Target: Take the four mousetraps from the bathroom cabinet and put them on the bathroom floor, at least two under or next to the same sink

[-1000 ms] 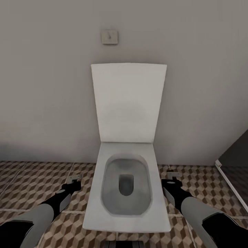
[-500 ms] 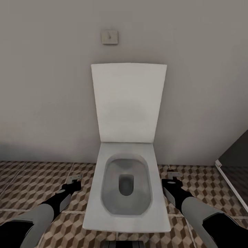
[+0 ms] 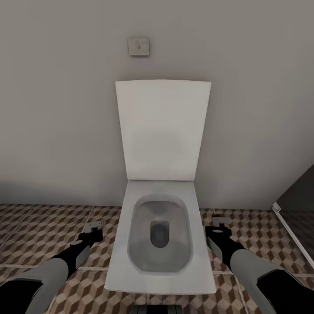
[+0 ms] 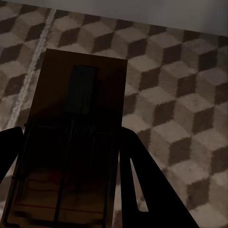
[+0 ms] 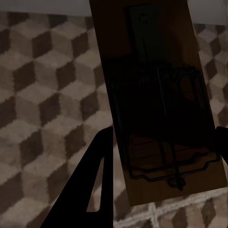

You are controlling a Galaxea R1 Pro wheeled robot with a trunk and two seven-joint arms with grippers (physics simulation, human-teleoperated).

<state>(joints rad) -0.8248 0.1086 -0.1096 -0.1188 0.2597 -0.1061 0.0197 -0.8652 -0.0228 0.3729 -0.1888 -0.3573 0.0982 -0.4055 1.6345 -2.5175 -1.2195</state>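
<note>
No readable text, label, brand or number anywhere; faint red marks on the mousetrap [image 4: 71, 142] too dark to make out.

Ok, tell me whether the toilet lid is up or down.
Up. The lid stands upright against the wall, leaving the bowl open.

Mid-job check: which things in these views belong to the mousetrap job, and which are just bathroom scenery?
Job:
left gripper, shut on a mousetrap
right gripper, shut on a second mousetrap
floor, where the traps go

Scenery:
toilet, lid up
wall plate
dark panel at right
</note>
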